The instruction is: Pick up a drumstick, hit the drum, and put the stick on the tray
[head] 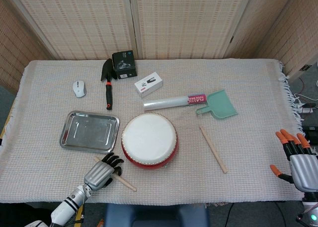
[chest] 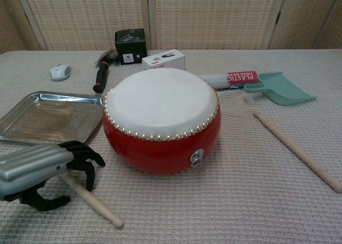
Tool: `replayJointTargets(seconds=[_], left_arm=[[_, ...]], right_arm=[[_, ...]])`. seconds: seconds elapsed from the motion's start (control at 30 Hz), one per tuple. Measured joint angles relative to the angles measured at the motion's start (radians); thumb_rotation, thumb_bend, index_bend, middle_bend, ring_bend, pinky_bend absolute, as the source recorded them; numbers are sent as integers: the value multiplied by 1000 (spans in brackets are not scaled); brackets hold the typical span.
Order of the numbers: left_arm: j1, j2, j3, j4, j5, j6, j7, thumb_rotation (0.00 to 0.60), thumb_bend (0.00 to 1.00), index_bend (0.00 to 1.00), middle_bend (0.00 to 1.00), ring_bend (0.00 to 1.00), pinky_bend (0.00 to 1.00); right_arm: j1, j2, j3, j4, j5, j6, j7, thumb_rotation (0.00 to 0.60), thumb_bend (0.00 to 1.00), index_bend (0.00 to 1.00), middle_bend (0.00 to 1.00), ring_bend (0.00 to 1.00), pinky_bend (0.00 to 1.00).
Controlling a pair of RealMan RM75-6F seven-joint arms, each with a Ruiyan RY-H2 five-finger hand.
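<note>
- Left hand (chest: 45, 172): fingers curled loosely over the near drumstick (chest: 96, 201), not yet gripping it.
- Right hand (head: 298, 160): spread, holding nothing, past the table's right edge.
- Drum (chest: 160, 118) beside tray (chest: 32, 102); second drumstick (chest: 296, 150) lies on bare cloth.

The worktop (head: 258, 88) is covered by a pale, coarse-woven cloth (head: 59, 83) with a light pinkish tint. The cloth reaches the worktop's edges; a fringe (head: 290, 95) hangs along its right side in the head view.

Behind the worktop stands a folding screen (head: 184, 21) of woven cane panels in light wooden frames. The panels run across the full back and angle forward at both sides. Vertical frame posts (head: 130, 18) separate the panels.

Grey floor (head: 310, 83) shows at the right of the head view, with cables (head: 305, 105) lying on it.

Lighting is even and diffuse. Shadows on the cloth are soft.
</note>
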Motion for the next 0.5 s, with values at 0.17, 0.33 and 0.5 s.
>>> replayJointTargets(seconds=[0.17, 0.33, 0.5], left_arm=[[1, -12, -3, 9, -11, 8, 1, 600, 325, 526, 169, 91, 62], [3, -20, -2, 15, -18, 17, -1, 600, 325, 555, 179, 92, 62], [8, -29, -3, 21, -19, 34, -25, 600, 325, 587, 195, 99, 62]], right_arm=[[1, 0, 0, 0, 2, -3, -1, 600, 211, 1, 21, 0, 0], [2, 1, 0, -2, 4, -7, -4, 600, 211, 1, 21, 0, 0], [5, 2, 1, -5, 6, -11, -7, 600, 211, 1, 21, 0, 0]])
